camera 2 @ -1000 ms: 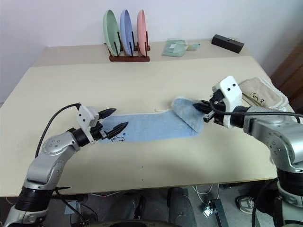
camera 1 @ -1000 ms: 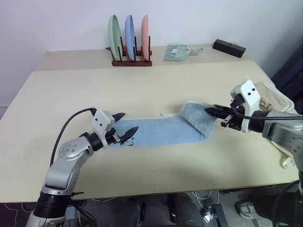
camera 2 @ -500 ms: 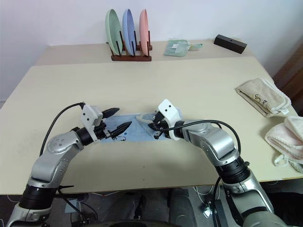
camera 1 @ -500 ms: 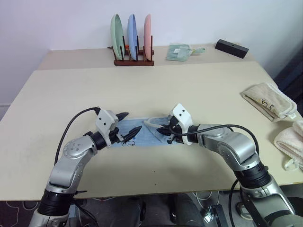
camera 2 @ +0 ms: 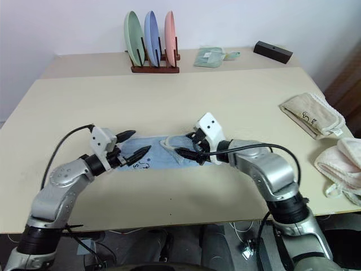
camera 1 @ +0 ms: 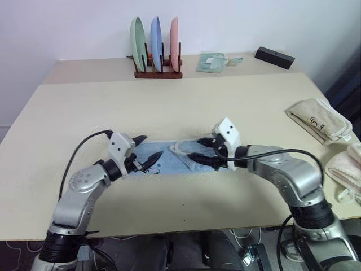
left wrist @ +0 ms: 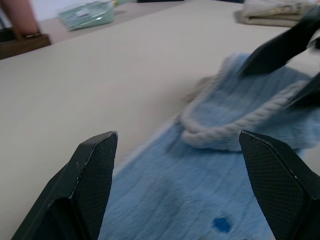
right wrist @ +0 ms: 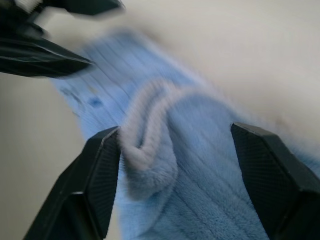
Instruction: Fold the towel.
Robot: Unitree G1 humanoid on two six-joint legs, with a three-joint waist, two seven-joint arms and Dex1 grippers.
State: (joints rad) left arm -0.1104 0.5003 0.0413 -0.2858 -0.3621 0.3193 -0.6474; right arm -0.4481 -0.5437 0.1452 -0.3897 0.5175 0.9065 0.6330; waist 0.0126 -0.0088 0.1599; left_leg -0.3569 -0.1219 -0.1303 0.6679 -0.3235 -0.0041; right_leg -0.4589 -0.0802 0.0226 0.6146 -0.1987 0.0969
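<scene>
The light blue towel (camera 1: 171,160) lies folded over on itself near the table's front middle. Its white-trimmed edge (right wrist: 149,131) rests curled on top of the lower layer. A small dark mark (left wrist: 220,223) shows on the cloth near my left gripper. My left gripper (camera 1: 146,149) is open over the towel's left end, its fingers (left wrist: 93,176) spread wide above the cloth. My right gripper (camera 1: 202,150) is open over the folded right part. The curled edge lies between its fingers (right wrist: 100,170) but is not pinched.
A wooden rack with three upright plates (camera 1: 157,44) stands at the back. Beside it lie a mint-green cloth (camera 1: 212,61) and a black box (camera 1: 273,55). A beige towel (camera 1: 318,119) and a cream one (camera 1: 344,167) lie at the right edge.
My right gripper carried the towel's right end leftward over the rest, laid it down and opened. The left gripper stayed where it was.
</scene>
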